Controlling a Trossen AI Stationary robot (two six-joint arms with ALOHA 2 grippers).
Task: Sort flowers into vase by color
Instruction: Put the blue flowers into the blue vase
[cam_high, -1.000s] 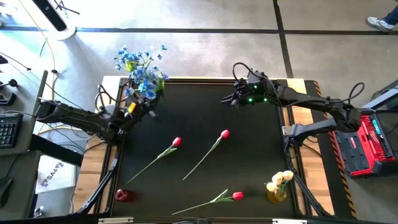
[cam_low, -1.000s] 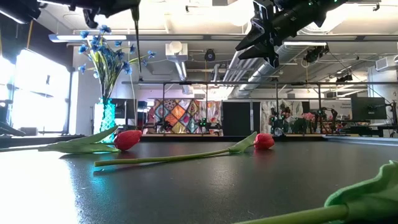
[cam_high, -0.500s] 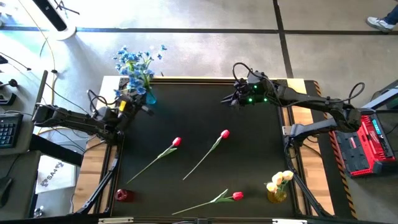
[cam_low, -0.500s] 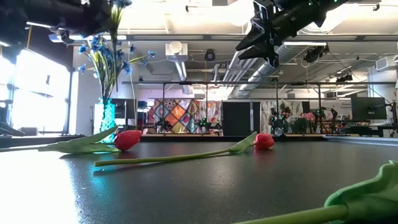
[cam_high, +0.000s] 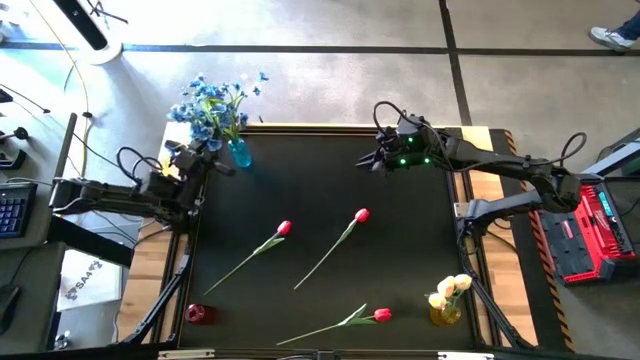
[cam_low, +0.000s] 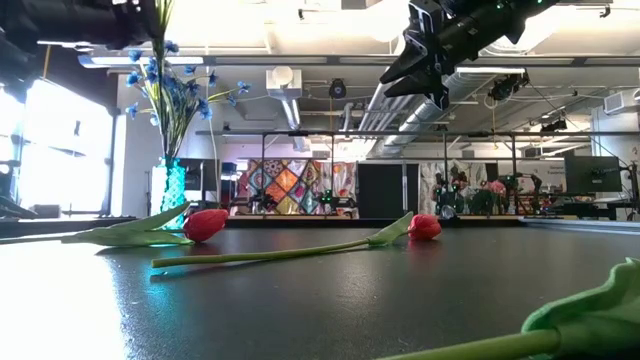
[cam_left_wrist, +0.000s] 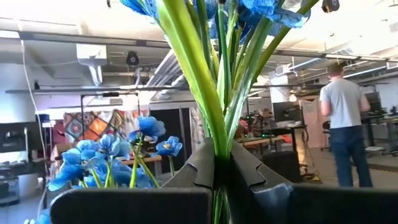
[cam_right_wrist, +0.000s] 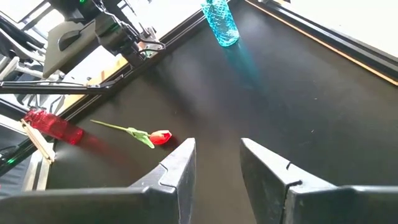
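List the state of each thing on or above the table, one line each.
Left gripper: shut on blue spray stems.
Blue spray: held upright near the blue vase.
Blue vase: upright.
Right gripper: open, empty, raised.
Three red tulips: lying flat.
Red vase: upright.
Yellow vase: holds yellow tulips.

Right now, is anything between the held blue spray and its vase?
Nothing visible blocks it. The left gripper, shut on the blue spray, hangs beside the blue vase. Its mouth is crowded by blue flowers. The red tulips lie mid-table; the right gripper hovers open, far off.
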